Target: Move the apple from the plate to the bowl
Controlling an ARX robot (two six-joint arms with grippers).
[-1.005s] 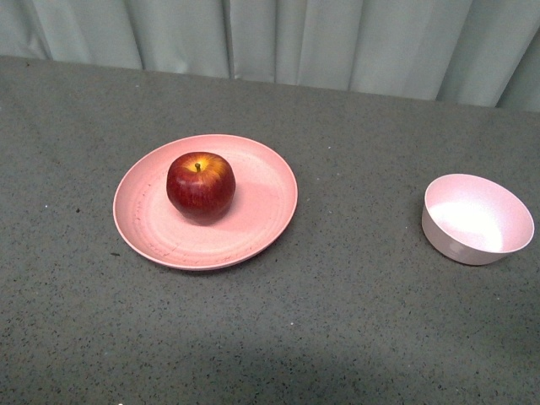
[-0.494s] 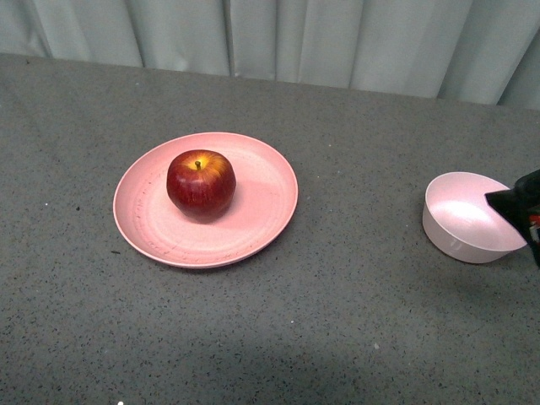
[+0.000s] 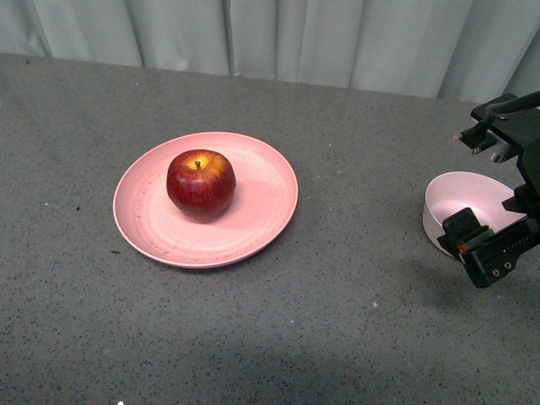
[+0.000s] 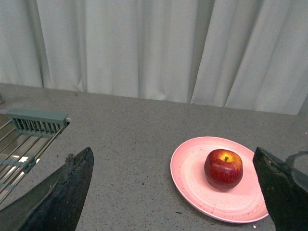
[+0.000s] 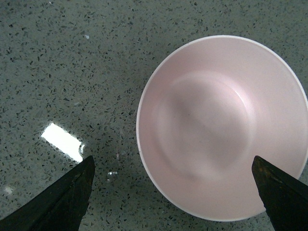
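Apple [image 3: 201, 183] upright on plate [image 3: 261, 202], stem [image 3: 197, 165] up.

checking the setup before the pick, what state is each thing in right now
apple, upright with stem up, resting on the plate, not gripped
plate, lying flat, holding only the apple
bowl, upright, empty
right end effector, open, empty, above the bowl
left end effector, open, empty, apart from the apple
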